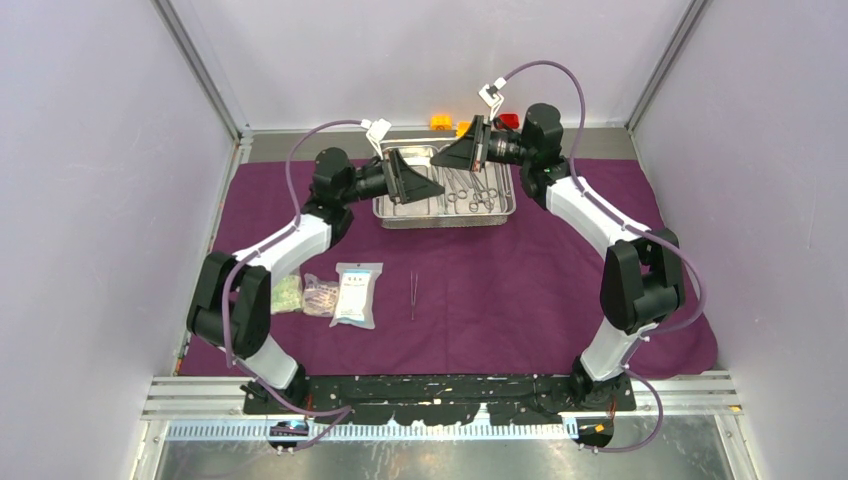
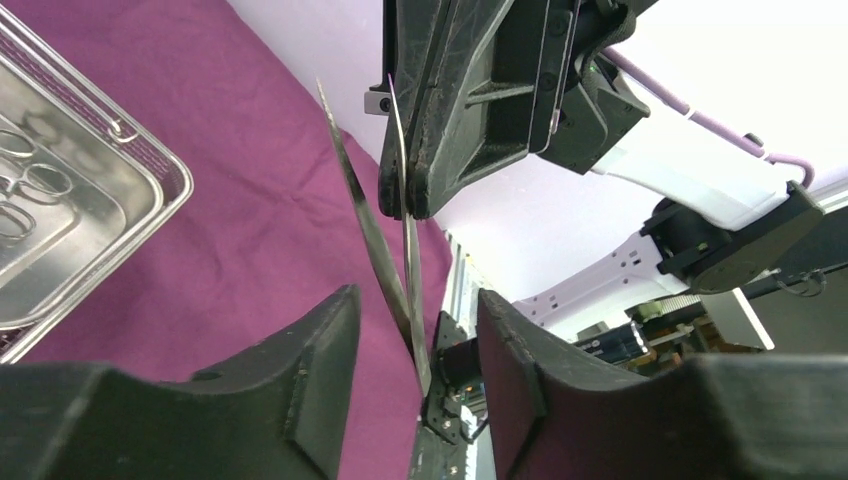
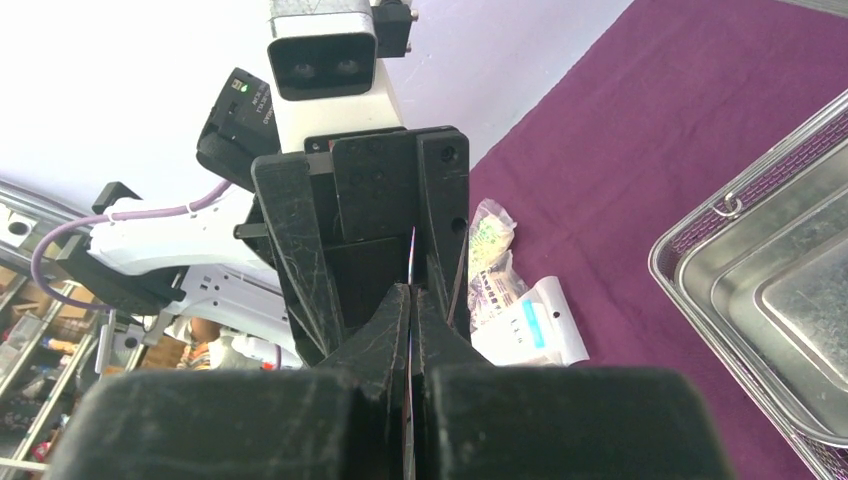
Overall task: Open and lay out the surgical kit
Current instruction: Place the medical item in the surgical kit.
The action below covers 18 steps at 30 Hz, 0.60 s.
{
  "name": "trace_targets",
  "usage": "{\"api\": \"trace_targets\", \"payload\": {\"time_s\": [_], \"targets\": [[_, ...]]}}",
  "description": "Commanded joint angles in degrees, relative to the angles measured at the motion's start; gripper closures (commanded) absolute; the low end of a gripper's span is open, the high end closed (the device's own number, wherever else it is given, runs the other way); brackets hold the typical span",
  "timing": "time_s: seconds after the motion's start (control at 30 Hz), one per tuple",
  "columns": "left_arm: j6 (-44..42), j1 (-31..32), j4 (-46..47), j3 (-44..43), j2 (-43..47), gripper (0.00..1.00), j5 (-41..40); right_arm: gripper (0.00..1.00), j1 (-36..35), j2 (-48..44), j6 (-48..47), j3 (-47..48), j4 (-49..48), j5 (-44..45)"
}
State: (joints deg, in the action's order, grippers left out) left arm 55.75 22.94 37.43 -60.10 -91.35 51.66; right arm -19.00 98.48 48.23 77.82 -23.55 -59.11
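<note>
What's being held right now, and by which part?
The right gripper is shut on the thin steel tweezers, toward their spread-leg end. The left gripper is open, its fingers on either side of the joined end, gripping nothing.

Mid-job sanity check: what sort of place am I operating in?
Probably a lab test cell, not a real theatre: plain wall panels in aluminium framing, a purple cloth, and toy bricks behind the steel tray.

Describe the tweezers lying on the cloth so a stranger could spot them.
Find the large dark-purple cloth. Between its shiny rectangular steel tray and the arm bases, right of three small clear packets, lie thin steel tweezers. They are the only tool lying directly on cloth.
</note>
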Motion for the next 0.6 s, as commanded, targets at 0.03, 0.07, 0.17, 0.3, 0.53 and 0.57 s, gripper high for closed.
{"api": "trace_targets", "payload": {"time_s": [0.03, 0.07, 0.17, 0.3, 0.53, 0.57], "targets": [[2.2, -0.6, 4.7, -2.3, 0.0, 0.6, 1.3, 1.0, 0.2, -2.4, -0.2, 0.2, -3.3, -0.3], [2.3, -0.6, 4.8, -2.4, -0.1, 0.63, 1.5, 1.0, 0.2, -2.5, -0.3, 0.1, -3.2, -0.2], [2.4, -0.6, 4.9, -2.3, -0.2, 0.66, 1.6, 1.0, 0.2, -2.6, -1.4, 0.2, -2.1, -0.1], [2.3, -0.6, 5.0, -2.4, -0.3, 0.71, 1.5, 1.0, 0.2, -2.5, -2.1, 0.1, -1.4, 0.1], [2.3, -0.7, 4.7, -2.3, -0.4, 0.86, 1.3, 0.99, 0.6, -2.5, -3.1, 0.1, -0.4, 0.2], [2.3, -0.6, 4.5, -2.4, -0.3, 0.88, 1.3, 0.99, 0.5, -2.5, -3.5, 0.1, -0.1, 0.2]]}}
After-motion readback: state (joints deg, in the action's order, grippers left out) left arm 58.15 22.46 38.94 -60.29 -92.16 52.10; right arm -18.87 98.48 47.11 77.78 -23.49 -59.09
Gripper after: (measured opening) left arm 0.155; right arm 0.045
